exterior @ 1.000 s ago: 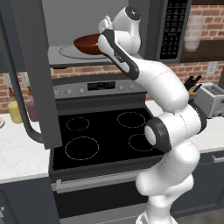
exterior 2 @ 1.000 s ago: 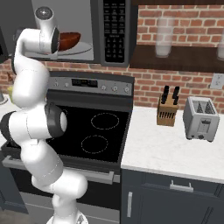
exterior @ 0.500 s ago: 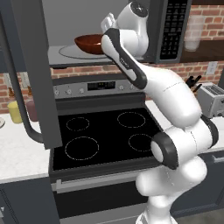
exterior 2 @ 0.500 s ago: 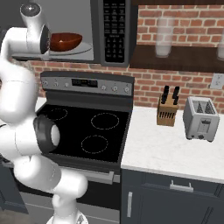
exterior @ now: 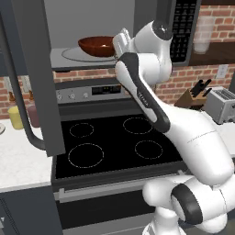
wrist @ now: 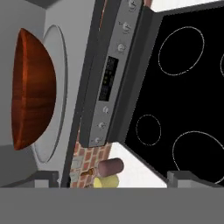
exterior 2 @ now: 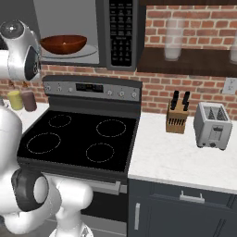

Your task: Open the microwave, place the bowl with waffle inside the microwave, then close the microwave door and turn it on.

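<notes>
Bowl glossy reddish-brown, upright on microwave turntable; pincer released

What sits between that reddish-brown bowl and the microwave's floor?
A round glass turntable lies under the glossy reddish-brown bowl, seen in the right base view.

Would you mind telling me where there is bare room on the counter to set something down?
The white counter is bare between the stove and the knife block, and along its front edge below the toaster. The back right is crowded by block and toaster. Left of the stove, two jars take the back by the wall.
</notes>
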